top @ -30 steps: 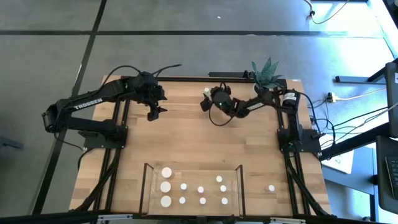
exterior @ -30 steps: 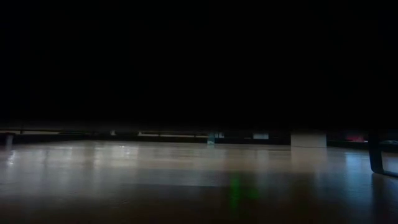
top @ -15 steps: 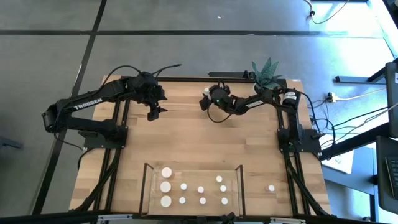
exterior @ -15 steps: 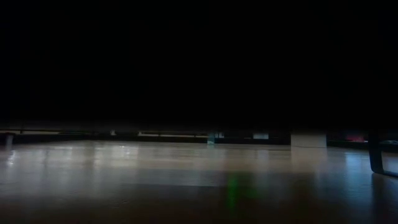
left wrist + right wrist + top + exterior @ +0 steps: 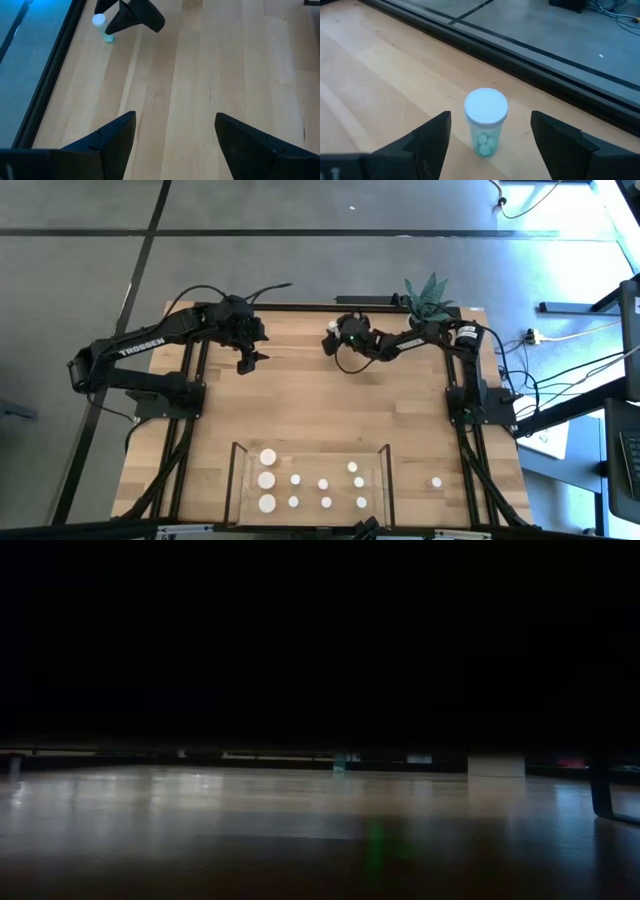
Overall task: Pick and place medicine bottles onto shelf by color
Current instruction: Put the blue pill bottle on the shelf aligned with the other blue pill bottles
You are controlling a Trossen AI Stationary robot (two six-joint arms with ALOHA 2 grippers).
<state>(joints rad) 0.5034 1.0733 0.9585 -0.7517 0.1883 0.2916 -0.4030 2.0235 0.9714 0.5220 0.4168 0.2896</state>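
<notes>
While its jaws are standing wide apart, the right gripper (image 5: 490,142) is hovering at the far edge of the table (image 5: 320,405), with a small bottle (image 5: 486,121) standing upright just ahead of the gap between its fingers (image 5: 427,145); nothing is being gripped; that bottle is showing a white cap and a pale greenish body with pills inside, and it is resting on the bare wood near the table's dark rim. In the high view the same bottle (image 5: 332,327) is sitting just beside the right gripper (image 5: 338,340), near the middle of the far edge, well to the left of the potted plant (image 5: 428,297). The left gripper (image 5: 172,137) is also standing open and holding nothing, hanging over the far left part of the table (image 5: 210,75), well apart from the bottle (image 5: 101,26), which is appearing farther off beside the other arm's fingers. At the near edge the shelf (image 5: 312,455) is lying between its dark side bars, carrying rows of white-capped bottles (image 5: 295,480), three of them wider at its left end; one more bottle (image 5: 436,482) is standing alone on the table to the right of the shelf. The low view is dark above, but is showing the table top and the small greenish bottle at its far side.
</notes>
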